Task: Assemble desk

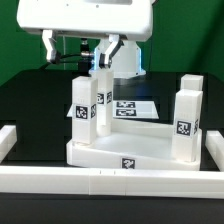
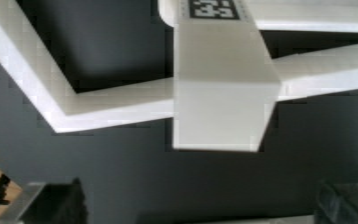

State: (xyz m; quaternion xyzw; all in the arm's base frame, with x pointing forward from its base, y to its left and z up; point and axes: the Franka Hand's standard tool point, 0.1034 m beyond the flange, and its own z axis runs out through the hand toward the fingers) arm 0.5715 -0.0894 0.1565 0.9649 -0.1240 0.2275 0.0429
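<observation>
Desk tabletop (image 1: 125, 152) lies upside down on the black table (image 1: 30, 105), rim up, with four white legs standing in its corners. The gripper (image 1: 104, 60) hangs just above the front leg (image 1: 103, 95) on the exterior view's left, jaws spread wide and holding nothing; in the wrist view that leg (image 2: 220, 90) stands between the dark fingertips (image 2: 51, 205), apart from both. White border rails (image 1: 110, 180) frame the table, the marker board (image 1: 135, 105) lies flat behind the tabletop, and a green backdrop (image 1: 190, 40) stands beyond.
</observation>
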